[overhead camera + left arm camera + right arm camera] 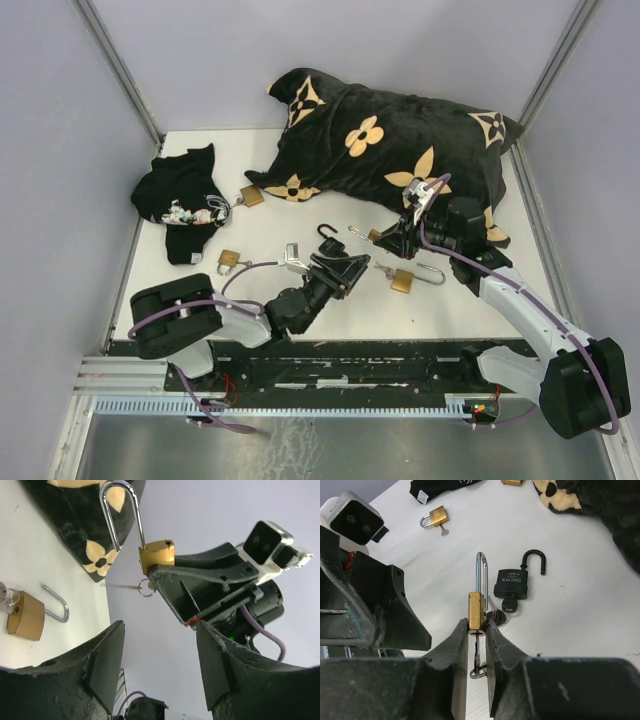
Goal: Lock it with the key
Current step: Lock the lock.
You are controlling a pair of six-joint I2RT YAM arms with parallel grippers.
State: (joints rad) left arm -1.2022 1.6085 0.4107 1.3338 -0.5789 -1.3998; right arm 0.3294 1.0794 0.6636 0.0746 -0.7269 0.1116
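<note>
My right gripper point(476, 630) is shut on a brass padlock point(476, 611), pinching its body well above the table. The long steel shackle point(120, 515) stands open, one leg free of the body. A key point(478, 655) on a small ring sticks out of the keyhole, between my right fingers point(457, 650). In the left wrist view the same padlock point(157, 555) and key point(122, 586) show ahead. My left gripper point(160, 650) faces them from a short way off, open and with nothing in it. From above, the two grippers point(343, 262) point(388, 240) meet mid-table.
A black padlock point(512, 583) with its own key lies on the table beyond the held one. Other brass padlocks lie loose point(403, 280) point(229, 261) point(251, 195). A black flowered pillow point(390, 140) fills the back, a black cloth point(180, 200) the left. Walls stand close on three sides.
</note>
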